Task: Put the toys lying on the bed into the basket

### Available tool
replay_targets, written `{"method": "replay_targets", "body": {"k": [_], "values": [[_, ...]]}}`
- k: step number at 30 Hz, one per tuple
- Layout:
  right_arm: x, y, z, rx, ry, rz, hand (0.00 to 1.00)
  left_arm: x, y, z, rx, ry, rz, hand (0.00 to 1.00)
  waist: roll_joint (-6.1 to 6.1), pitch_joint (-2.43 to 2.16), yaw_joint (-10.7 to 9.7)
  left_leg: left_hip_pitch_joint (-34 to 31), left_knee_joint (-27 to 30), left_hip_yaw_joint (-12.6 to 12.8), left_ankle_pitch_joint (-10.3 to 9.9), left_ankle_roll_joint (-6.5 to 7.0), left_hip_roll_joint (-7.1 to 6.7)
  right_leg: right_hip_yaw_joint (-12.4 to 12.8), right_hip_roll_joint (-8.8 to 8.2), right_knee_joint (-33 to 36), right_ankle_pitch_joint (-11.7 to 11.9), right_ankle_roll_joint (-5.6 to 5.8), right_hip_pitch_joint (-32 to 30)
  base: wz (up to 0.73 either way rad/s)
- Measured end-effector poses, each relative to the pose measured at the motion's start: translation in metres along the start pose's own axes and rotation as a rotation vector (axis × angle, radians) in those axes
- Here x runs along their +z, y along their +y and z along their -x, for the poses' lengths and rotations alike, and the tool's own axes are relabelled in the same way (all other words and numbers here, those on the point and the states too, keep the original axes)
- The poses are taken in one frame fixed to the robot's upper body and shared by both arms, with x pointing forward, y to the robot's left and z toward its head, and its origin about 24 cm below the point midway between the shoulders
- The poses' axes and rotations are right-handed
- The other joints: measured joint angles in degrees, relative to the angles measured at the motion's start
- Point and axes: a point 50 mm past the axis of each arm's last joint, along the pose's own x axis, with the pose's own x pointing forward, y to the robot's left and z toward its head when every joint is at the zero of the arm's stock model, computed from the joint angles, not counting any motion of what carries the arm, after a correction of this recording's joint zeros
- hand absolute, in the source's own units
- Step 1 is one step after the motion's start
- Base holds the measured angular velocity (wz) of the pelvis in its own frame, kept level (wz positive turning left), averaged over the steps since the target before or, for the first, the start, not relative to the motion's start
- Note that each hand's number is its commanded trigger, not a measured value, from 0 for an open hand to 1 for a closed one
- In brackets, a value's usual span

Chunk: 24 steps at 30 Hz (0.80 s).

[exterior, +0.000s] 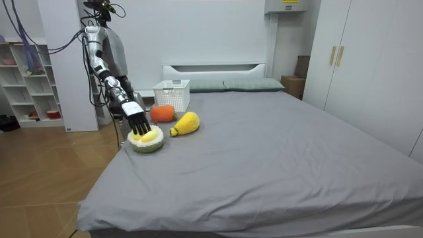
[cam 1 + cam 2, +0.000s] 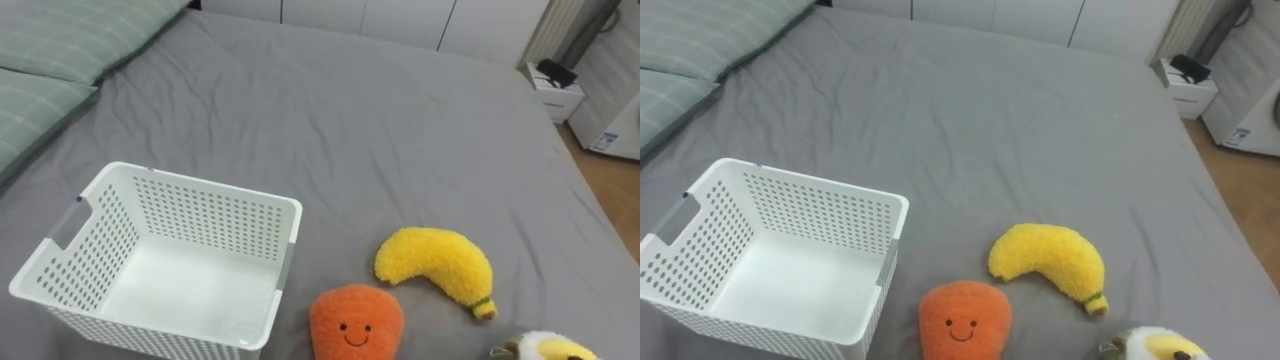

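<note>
- Bed [image 2: 400, 130], grey sheet: is carrying all items.
- White perforated basket [image 2: 190, 190], lower left of the eye views: is sitting empty.
- Banana plush [image 2: 435, 262], lower right of centre: is lying just beside the orange smiling plush [image 2: 355, 318] at bottom centre.
- Round green-rimmed plush [image 2: 545, 348], bottom right corner: is lying near the bed's edge.
- Right hand [image 1: 137, 119], left of the room view: is reaching down onto the round plush, fingers straight and spread, not curled round it.
- Handling, judged: the toys are looking light, soft and squashy, so gripping round the middle of the body is likely suiting best.
</note>
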Motion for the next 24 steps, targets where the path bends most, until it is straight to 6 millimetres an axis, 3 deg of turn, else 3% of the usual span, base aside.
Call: {"method": "replay_targets", "body": {"k": [7,14,16,22,24], "values": [[0.013,-0.004,0.000,-0.101,-0.043,-0.049,1.00,0.011,-0.004,0.000,-0.001,-0.045,-0.012,0.00,-0.02,0.02,0.14,0.00,-0.50,0.39,0.19,0.03,0.00,0.06,0.09,-1.00,-0.19,0.03,0.12,-0.01],[0.033,-0.028,0.000,-0.206,-0.111,-0.289,1.00,0.018,-0.004,0.000,-0.003,-0.080,0.012,0.00,0.10,0.67,-0.07,-1.01,-1.13,0.65,0.33,0.03,-0.01,-0.01,0.02,-0.94,-0.28,0.07,-1.20,-0.01],[0.040,-0.035,0.001,-0.232,-0.136,-0.325,1.00,0.019,-0.004,0.000,-0.002,-0.083,0.019,0.00,0.13,0.67,-0.15,-1.13,-1.28,0.66,0.34,0.01,-0.01,-0.04,0.02,-0.99,-0.28,0.07,-1.34,0.00],[0.055,-0.053,0.004,-0.297,-0.213,-0.417,1.00,0.020,-0.001,0.001,0.005,-0.105,0.031,0.00,-0.10,0.46,-0.31,-1.20,-1.13,0.65,0.35,0.02,0.02,-0.03,0.04,-0.85,-0.27,0.06,-1.33,0.00],[0.061,-0.066,0.006,-0.337,-0.246,-0.461,1.00,0.014,0.002,0.001,0.014,-0.090,0.041,0.00,0.11,-0.06,-0.64,-1.07,-1.06,0.64,0.35,0.02,0.04,-0.04,0.04,-0.79,-0.26,0.06,-1.18,0.00]]}}
